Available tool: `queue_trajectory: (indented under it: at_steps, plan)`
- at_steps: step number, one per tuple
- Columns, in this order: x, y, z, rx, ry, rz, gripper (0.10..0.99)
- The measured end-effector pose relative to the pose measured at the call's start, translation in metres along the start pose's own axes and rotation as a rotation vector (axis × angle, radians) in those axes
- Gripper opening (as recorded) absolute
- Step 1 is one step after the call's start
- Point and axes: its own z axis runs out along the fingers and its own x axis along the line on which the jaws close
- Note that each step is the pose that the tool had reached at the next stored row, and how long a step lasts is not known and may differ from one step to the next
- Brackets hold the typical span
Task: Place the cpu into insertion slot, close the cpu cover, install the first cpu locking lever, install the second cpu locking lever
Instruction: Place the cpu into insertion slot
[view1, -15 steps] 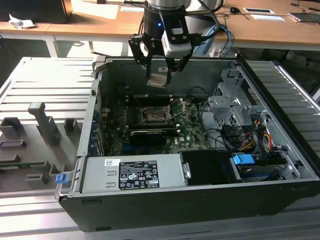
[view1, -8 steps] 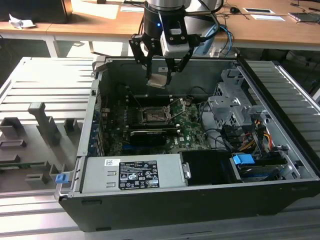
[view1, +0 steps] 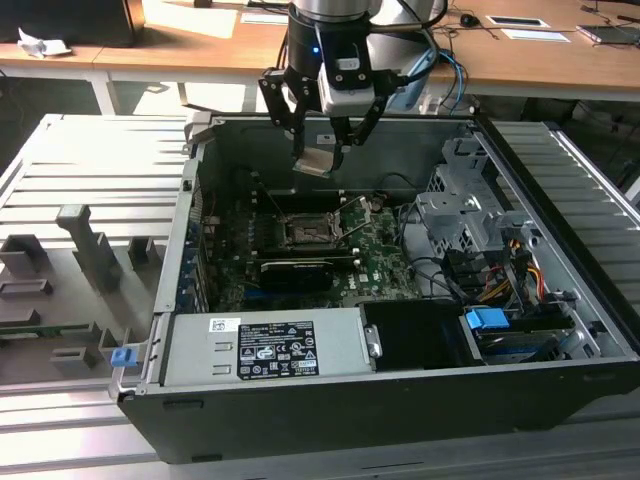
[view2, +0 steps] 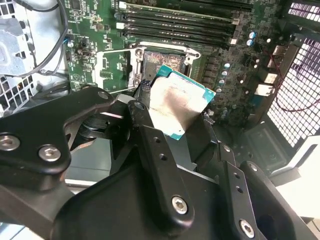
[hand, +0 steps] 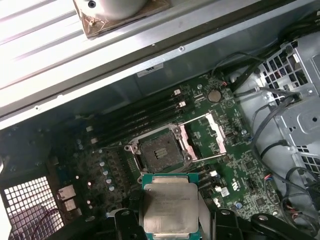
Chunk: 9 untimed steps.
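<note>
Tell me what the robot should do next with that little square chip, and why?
Probably lower it toward the insertion slot, squaring up the edges. The gripper holds the cpu in the air above it, the slot looks bare, and the cpu cover is swung open beside it, so nothing seems in the way.

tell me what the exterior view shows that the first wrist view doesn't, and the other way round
Exterior view: the whole open computer case lying on a slatted grey table, the grey power supply box along its near wall, and wooden desks behind.
First wrist view: the round coin battery on the board, and the cpu cover swung open beside the socket.
Both: the gripper holding the cpu above the board, with the insertion slot empty.
</note>
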Motion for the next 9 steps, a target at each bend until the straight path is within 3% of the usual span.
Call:
queue_trajectory:
  at_steps: [9]
  plan:
    - [0.0000,-0.0001,0.0006,-0.001,-0.0042,0.050,0.529]
